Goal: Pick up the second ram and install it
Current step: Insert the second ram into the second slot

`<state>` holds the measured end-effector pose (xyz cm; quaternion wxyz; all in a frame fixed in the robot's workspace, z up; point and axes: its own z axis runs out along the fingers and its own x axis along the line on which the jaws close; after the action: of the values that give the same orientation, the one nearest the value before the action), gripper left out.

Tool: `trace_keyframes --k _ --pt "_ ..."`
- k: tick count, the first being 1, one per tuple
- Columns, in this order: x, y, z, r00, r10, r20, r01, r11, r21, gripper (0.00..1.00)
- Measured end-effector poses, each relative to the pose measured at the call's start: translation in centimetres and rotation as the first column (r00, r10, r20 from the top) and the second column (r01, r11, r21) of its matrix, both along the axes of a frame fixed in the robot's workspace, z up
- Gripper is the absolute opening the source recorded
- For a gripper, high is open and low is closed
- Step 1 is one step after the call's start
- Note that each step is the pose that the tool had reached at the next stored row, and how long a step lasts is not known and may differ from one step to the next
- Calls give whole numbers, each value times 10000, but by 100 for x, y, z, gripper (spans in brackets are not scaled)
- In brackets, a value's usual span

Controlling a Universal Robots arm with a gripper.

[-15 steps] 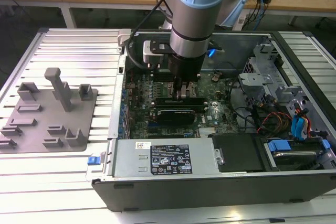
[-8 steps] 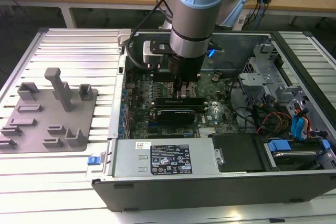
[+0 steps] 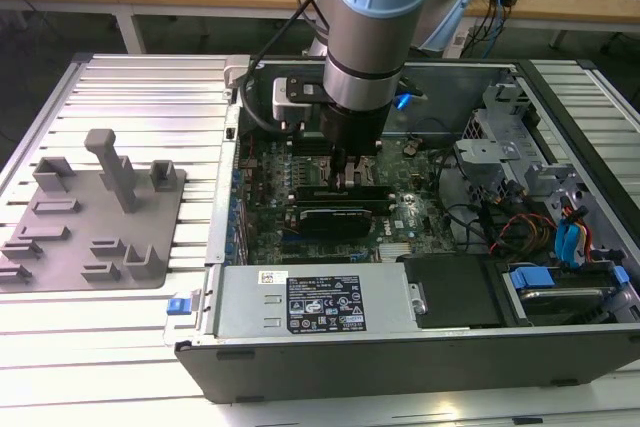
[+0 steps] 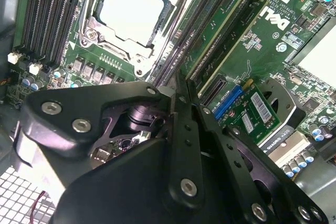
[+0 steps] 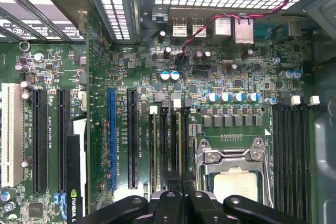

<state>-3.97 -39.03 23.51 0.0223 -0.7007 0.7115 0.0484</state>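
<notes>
My gripper (image 3: 352,175) reaches down inside the open computer case (image 3: 400,372), over the motherboard's memory slots beside the processor socket (image 5: 234,182). In both wrist views its black fingers are pressed together, gripper (image 4: 176,85) (image 5: 181,195). A thin green stick, the second ram (image 4: 220,30), runs edge-on out from between the fingertips along a slot; the same second ram (image 5: 180,140) appears as a narrow strip in the first wrist view. How deep it sits in the slot I cannot tell. The grey tray (image 3: 60,247) at the exterior view's left carries no green stick.
A black graphics card (image 3: 340,212) lies just in front of the gripper. A second bank of dark memory slots (image 5: 294,145) flanks the far side of the socket. Drive cages and cables (image 3: 540,207) crowd the case at the exterior view's right. The power supply (image 3: 320,302) sits along the near wall.
</notes>
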Motion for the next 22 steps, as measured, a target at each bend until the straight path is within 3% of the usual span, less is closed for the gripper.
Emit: trace_keyframes --k 22 --pt "0 1 -95 10000 0 2 0 10000 4 9"
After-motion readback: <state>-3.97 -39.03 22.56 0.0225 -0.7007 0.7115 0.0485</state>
